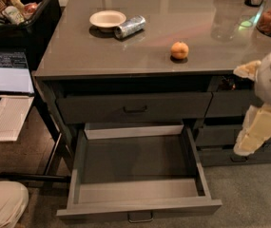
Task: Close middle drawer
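Nearest us, at 6 o'clock, the middle drawer [140,206] stands pulled far out, its boxy grey inside bare and its small bar handle [140,217] at the lower edge of the view. At 3 o'clock the gripper [258,130], a pale cream shape, hangs off the drawer's right side, apart from it and in front of the narrower drawers [230,137]. It is spread wide open. Just above the open drawer sits a closed drawer [135,107] of like width. Beyond it on the countertop [78,56] an orange fruit [179,50] lies towards 1 o'clock. Farther back, at 11 o'clock, a can [130,27] lies on its side, touching or just beside a shallow bowl [107,19].
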